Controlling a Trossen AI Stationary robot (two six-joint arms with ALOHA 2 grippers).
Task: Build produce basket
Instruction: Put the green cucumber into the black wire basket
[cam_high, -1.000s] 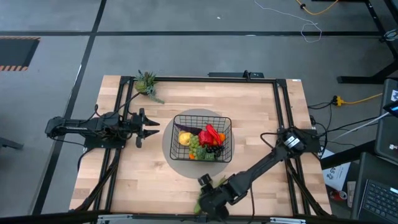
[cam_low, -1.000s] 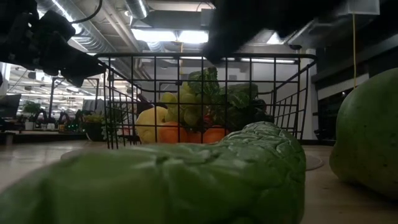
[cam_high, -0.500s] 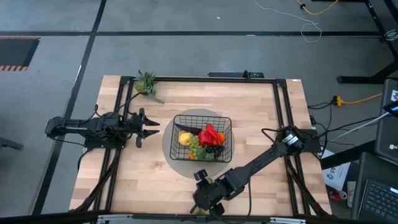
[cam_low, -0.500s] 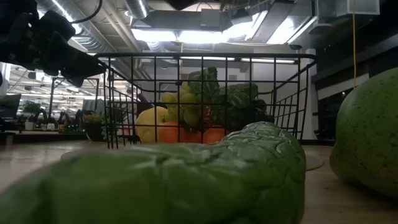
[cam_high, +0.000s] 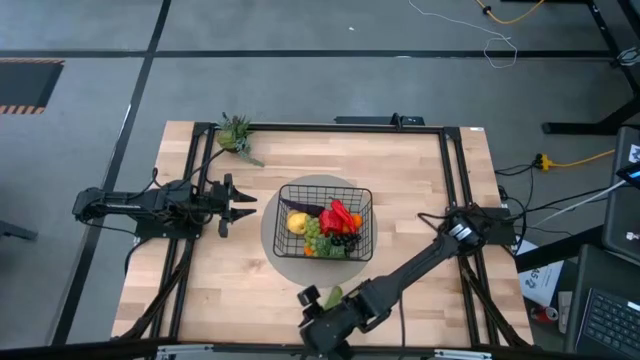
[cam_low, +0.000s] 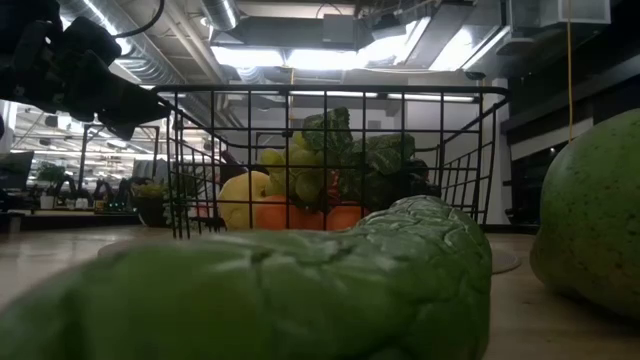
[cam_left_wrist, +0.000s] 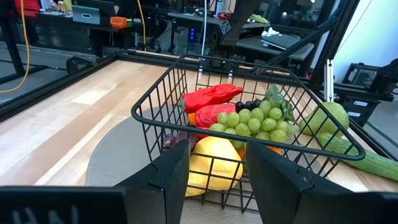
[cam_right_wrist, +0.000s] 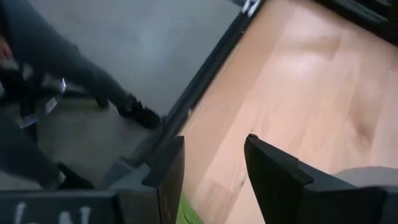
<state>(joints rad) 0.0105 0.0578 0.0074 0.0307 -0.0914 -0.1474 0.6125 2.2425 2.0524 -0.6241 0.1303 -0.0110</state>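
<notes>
**A:** Well, what is changing down at the near edge?

**B:** The right pincer (cam_right_wrist: 214, 140) is sliding along the near edge of the desk (cam_high: 230, 280) toward the left; a second ago it was sitting further right, and its dark bulk was blocking the top of the low view; now that view is showing clear above the basket (cam_high: 325, 187).

**A:** Is it carrying anything?

**B:** No; its fingers are standing apart with nothing between them, and its camera is looking past the desk's edge at the floor.

**A:** And the left one?

**B:** The left pincer (cam_left_wrist: 221, 149) is waiting just left of the basket, not moving over the second; its fingers are also standing apart and empty, pointing at the mesh.

**A:** Where is the produce (cam_high: 325, 228) sitting?

**B:** Most of it is lying in the basket at mid-desk: yellow fruit, grapes, red peppers, oranges; the cucumber (cam_low: 300, 280) and pear (cam_low: 595, 215) are lying out on the wood at the near edge, right by the low camera.

**A:** So what is the shift telling us?

**B:** I am judging that the right arm is lining up on the cucumber, which is showing just beside it from above; no grip is happening yet; two pieces are waiting outside, so the basket is looking close to done but not finished.
</notes>
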